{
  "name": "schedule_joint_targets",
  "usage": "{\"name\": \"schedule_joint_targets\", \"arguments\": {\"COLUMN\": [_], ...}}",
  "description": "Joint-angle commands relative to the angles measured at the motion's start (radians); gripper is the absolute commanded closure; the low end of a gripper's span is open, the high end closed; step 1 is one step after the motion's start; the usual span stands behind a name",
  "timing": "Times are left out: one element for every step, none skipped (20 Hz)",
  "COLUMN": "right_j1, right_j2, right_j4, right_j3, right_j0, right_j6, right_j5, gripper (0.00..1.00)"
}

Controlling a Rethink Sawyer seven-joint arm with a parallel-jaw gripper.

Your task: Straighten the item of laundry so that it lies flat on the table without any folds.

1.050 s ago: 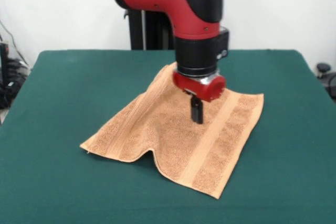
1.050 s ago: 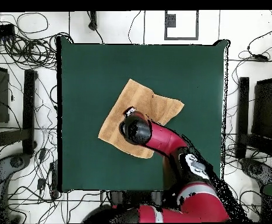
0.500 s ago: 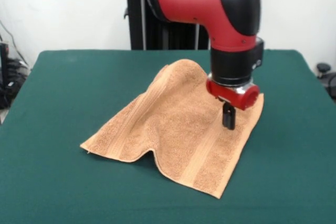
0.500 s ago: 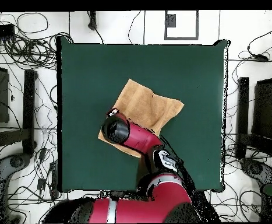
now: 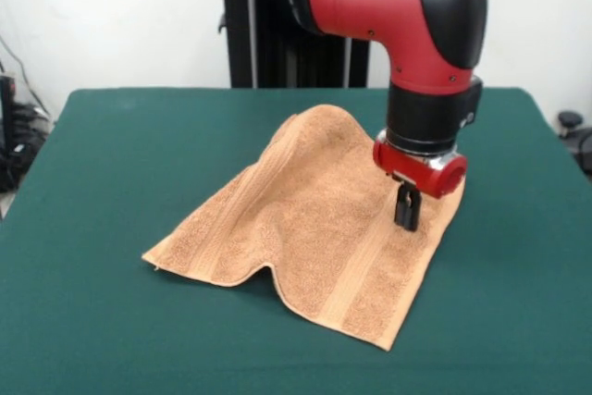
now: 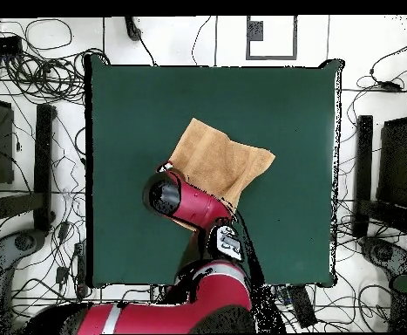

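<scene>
- The green table (image 5: 111,154) fills most of the front view.
- The tan towel (image 5: 305,219) lies mid-table, humped at its upper part, with a fold on the lower edge.
- The gripper (image 5: 407,215) stands over the towel's right edge; it is closed.

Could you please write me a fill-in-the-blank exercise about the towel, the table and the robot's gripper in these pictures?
1. The orange-tan towel lies on a table with a dark ____ top.
2. The towel is not flat: in the front view a raised hump stands at its ____ corner.
3. The gripper is over the towel's ____ edge in the front view.
4. The arm above the gripper is black and ____.

Missing words: green; far; right; red
</scene>
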Motion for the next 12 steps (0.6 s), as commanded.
{"name": "schedule_joint_targets", "arguments": {"right_j1": [0.239,0.234,0.226,0.212,0.197,0.180,0.162,0.143,0.121,0.099,0.077,0.057], "right_j2": [0.028,0.039,0.048,0.058,0.066,0.072,0.078,0.090,0.101,0.111,0.121,0.137], "right_j4": [0.087,0.087,0.092,0.097,0.104,0.114,0.122,0.127,0.131,0.136,0.140,0.142], "right_j3": [-0.068,-0.062,-0.054,-0.041,-0.029,-0.015,-0.001,0.015,0.034,0.053,0.072,0.090], "right_j0": [-0.004,-0.014,-0.016,-0.019,-0.019,-0.016,-0.014,-0.021,-0.024,-0.028,-0.031,-0.041], "right_j6": [0.242,0.246,0.252,0.260,0.268,0.278,0.285,0.290,0.294,0.298,0.302,0.303], "right_j5": [-0.170,-0.168,-0.162,-0.155,-0.143,-0.131,-0.115,-0.102,-0.089,-0.077,-0.064,-0.057], "gripper": [1.00,1.00,1.00,1.00,1.00,1.00,1.00,1.00,1.00,1.00,1.00,1.00]}}
